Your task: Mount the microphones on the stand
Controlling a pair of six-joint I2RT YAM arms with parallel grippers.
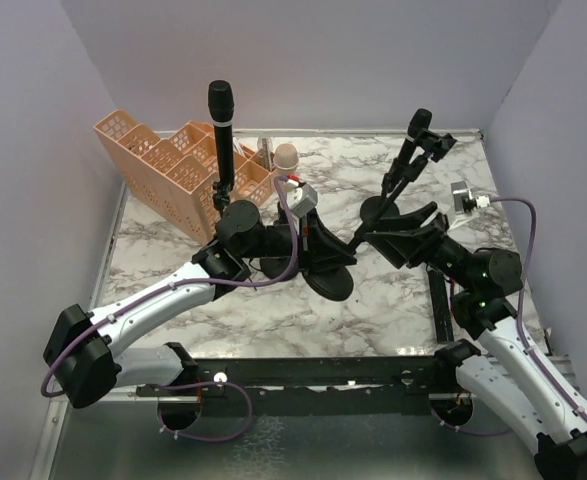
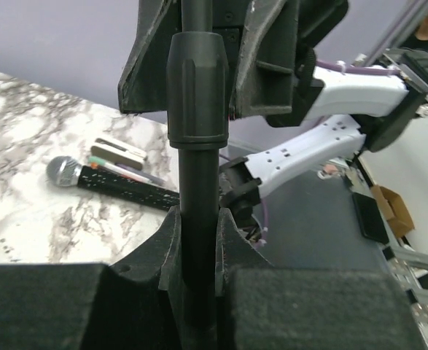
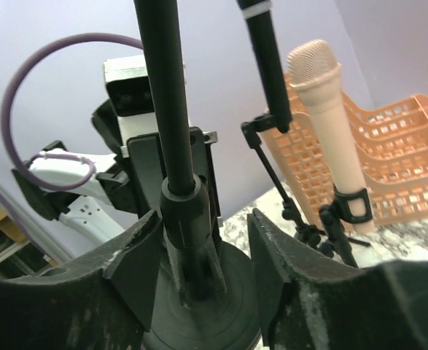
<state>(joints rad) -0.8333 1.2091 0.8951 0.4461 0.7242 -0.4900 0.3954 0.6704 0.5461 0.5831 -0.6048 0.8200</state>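
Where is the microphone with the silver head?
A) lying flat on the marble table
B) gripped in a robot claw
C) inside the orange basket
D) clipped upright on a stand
A: the left wrist view shows the silver-headed microphone lying flat on the marble table beside some pens.

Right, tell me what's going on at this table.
Both arms are on one stand pole. The left gripper is shut on it below its collar; the right gripper has its jaws open either side of it. A black microphone and a pink microphone sit upright in stands by the orange basket. A silver-headed microphone lies on the table, not yet mounted.
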